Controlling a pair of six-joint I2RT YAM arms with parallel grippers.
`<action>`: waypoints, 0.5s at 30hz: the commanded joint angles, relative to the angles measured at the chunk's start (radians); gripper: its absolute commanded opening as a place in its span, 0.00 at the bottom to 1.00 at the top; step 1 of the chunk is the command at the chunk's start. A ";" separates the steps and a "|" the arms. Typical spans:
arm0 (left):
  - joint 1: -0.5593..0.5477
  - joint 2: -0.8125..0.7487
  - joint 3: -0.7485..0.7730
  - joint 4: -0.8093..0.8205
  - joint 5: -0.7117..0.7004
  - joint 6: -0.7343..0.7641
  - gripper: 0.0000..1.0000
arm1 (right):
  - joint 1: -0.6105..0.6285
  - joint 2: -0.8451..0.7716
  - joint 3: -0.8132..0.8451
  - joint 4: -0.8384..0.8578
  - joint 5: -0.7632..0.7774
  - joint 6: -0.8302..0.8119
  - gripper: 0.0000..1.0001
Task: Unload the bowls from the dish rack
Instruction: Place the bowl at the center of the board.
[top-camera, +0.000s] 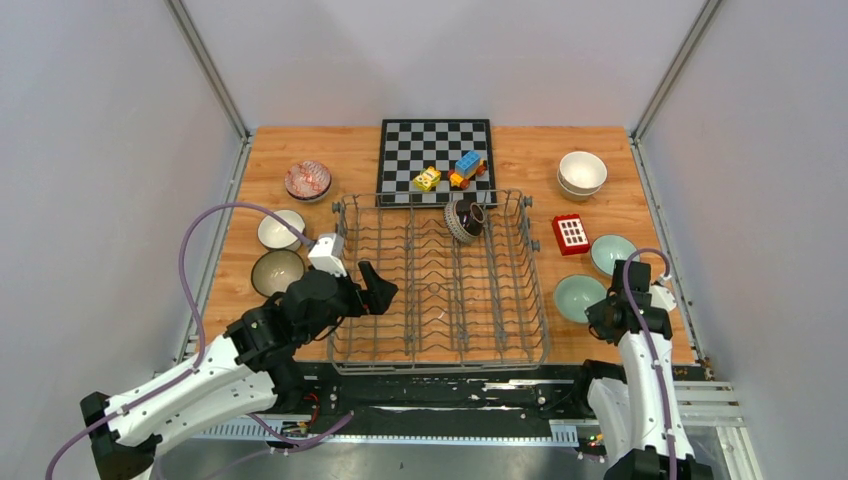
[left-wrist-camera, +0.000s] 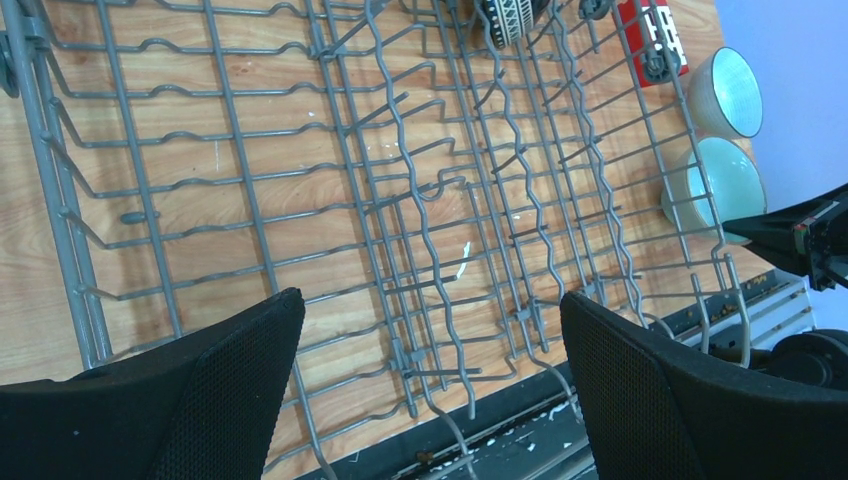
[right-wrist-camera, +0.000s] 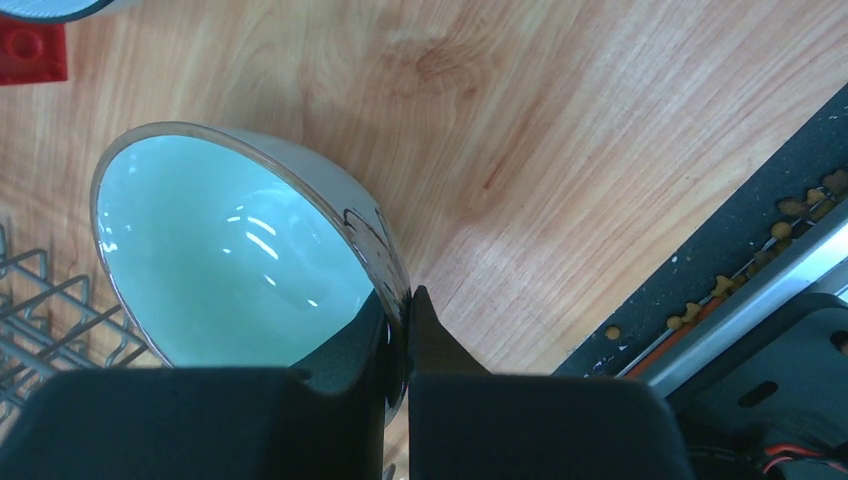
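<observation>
My right pincer (right-wrist-camera: 408, 315) is clamped on the rim of a pale mint bowl (right-wrist-camera: 240, 260), which is tilted over the table (top-camera: 520, 150) just right of the dish rack (top-camera: 440, 362). My left pincer (left-wrist-camera: 430, 310) hangs wide open over the rack's near left part, holding nothing. One dark-patterned bowl (top-camera: 465, 218) stands on edge in the rack's far row. The other bowls (top-camera: 582, 172) sit on the table to either side.

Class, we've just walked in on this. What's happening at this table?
Two robot arms are working at a dish rack. The right gripper is shut on the rim of a tilted pale mint bowl, just right of the rack. The left gripper hangs open over the rack's near left part, holding nothing. One dark-patterned bowl stands on edge at the rack's far end. The other bowls sit on the table either side.
</observation>
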 joint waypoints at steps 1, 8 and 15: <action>0.004 0.013 -0.009 -0.006 -0.016 -0.006 1.00 | -0.057 0.002 -0.028 0.074 -0.013 0.020 0.00; 0.004 0.066 -0.011 0.020 -0.013 -0.020 1.00 | -0.064 0.008 -0.038 0.089 0.005 0.018 0.00; 0.004 0.142 0.009 0.033 0.014 -0.018 1.00 | -0.063 0.010 -0.030 0.088 0.013 -0.001 0.38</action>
